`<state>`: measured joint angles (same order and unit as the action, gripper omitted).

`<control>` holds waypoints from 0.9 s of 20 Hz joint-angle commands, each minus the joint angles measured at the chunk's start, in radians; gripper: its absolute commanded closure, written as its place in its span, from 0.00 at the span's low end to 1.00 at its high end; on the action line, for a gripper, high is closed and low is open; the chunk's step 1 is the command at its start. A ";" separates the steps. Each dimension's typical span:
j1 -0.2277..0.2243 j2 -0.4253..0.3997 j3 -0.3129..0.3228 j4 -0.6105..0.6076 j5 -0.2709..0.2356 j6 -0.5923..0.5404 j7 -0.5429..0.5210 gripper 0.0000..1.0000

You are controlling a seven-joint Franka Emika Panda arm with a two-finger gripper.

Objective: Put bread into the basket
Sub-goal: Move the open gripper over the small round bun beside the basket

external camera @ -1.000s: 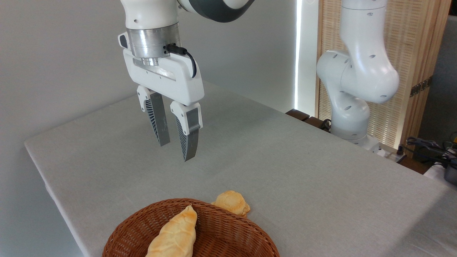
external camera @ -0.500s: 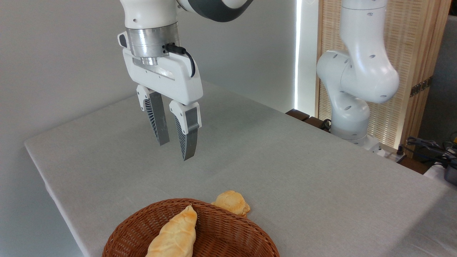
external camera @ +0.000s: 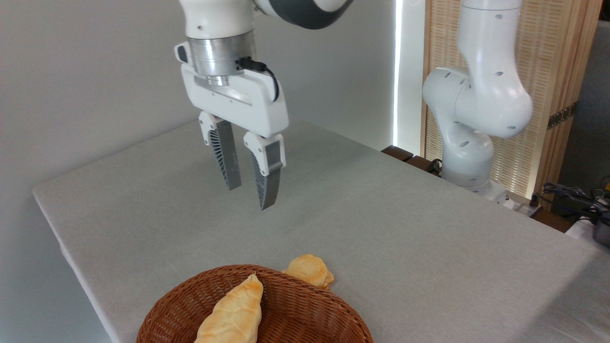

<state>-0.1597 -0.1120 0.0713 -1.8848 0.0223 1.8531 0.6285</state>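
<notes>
The bread [external camera: 310,270] lay on the worktop [external camera: 405,238], touching the basket [external camera: 305,314] rim's far side. The pincer [external camera: 251,197] hung empty, jaws wide open, well above. The bread was probably light and crushable; a gentle grip across its rounded middle suited it.

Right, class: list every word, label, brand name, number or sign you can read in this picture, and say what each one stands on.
None: no readable text shows anywhere.
The gripper, basket, bread and table carry no visible lettering.
The dark fitting on the wooden panel at the right is too small to show any marking.
</notes>
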 commanded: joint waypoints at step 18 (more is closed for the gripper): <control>0.075 -0.152 0.062 -0.392 0.004 0.377 -0.225 0.00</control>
<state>-0.0834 -0.2662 0.1174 -2.2606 0.0050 2.2027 0.3703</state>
